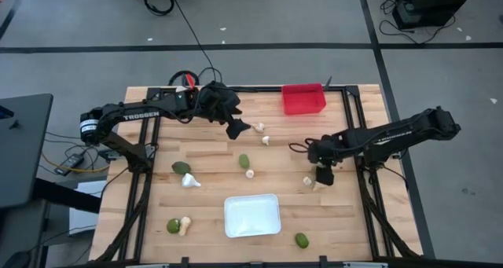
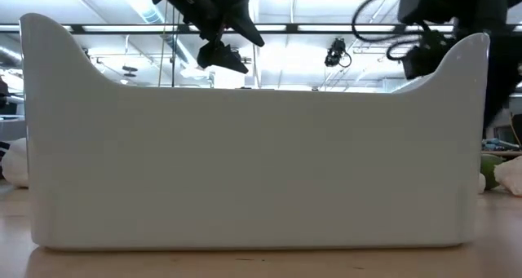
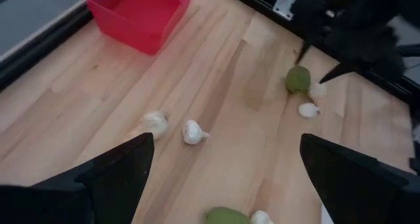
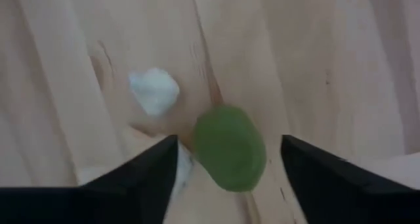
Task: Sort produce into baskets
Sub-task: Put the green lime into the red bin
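Green fruits point(image 1: 244, 161) and whitish garlic bulbs point(image 1: 189, 181) lie scattered on the wooden table. A red basket point(image 1: 303, 99) stands at the far edge and a white basket point(image 1: 251, 215) near the front. My right gripper point(image 1: 322, 175) hangs open, pointing down. A green fruit point(image 4: 230, 148) lies below and between its fingers, with a garlic bulb point(image 4: 154, 89) beside it; I see no touch. My left gripper point(image 1: 236, 128) hovers open above the table's far middle, over two garlic bulbs point(image 3: 191, 131).
The white basket's near wall point(image 2: 253, 164) fills the low view, and both grippers show above its rim. More green fruits point(image 1: 302, 239) and a garlic point(image 1: 185, 225) lie near the front edge. Black frame rails point(image 1: 369, 189) run along both table sides.
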Action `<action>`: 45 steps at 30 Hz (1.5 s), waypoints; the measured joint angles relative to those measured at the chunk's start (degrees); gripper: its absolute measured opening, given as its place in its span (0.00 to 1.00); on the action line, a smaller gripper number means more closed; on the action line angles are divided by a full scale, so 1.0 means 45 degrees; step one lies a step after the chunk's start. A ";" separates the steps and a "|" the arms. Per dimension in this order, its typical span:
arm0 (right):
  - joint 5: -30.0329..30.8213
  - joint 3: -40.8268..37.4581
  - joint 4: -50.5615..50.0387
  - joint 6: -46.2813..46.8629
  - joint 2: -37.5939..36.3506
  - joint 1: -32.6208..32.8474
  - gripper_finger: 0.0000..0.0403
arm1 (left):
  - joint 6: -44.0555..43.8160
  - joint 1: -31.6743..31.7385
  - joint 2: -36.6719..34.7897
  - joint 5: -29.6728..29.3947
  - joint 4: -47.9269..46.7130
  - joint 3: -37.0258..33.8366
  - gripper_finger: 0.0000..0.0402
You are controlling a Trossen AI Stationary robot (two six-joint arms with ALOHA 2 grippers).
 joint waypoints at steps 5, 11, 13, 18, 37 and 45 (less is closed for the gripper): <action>0.0522 -0.0630 0.0526 -0.0693 0.0010 0.0332 0.85 | -0.0015 0.0000 0.0000 0.0139 -0.0324 0.0000 0.97; 0.0793 -0.1142 0.0832 -0.0139 0.0000 0.0110 0.86 | 0.0043 0.0004 0.0000 -0.0215 -0.0685 0.0000 0.97; 0.0388 -0.1309 0.1077 0.0155 0.0005 0.0027 0.84 | 0.0044 0.0000 0.0000 -0.0277 -0.0665 0.0000 0.97; 0.0450 -0.1628 0.1201 0.1120 0.0010 -0.0054 0.76 | 0.0067 0.0015 0.0000 -0.0564 -0.0593 0.0000 0.97; 0.0034 -0.2045 0.7905 0.5554 0.0019 -0.1518 0.48 | 0.0089 0.0015 0.0000 -0.1225 -0.0596 0.0000 0.97; 0.1031 -0.2032 1.1192 0.5645 0.0015 -0.2206 0.49 | 0.0023 0.0015 0.0000 -0.1240 -0.0377 0.0000 0.97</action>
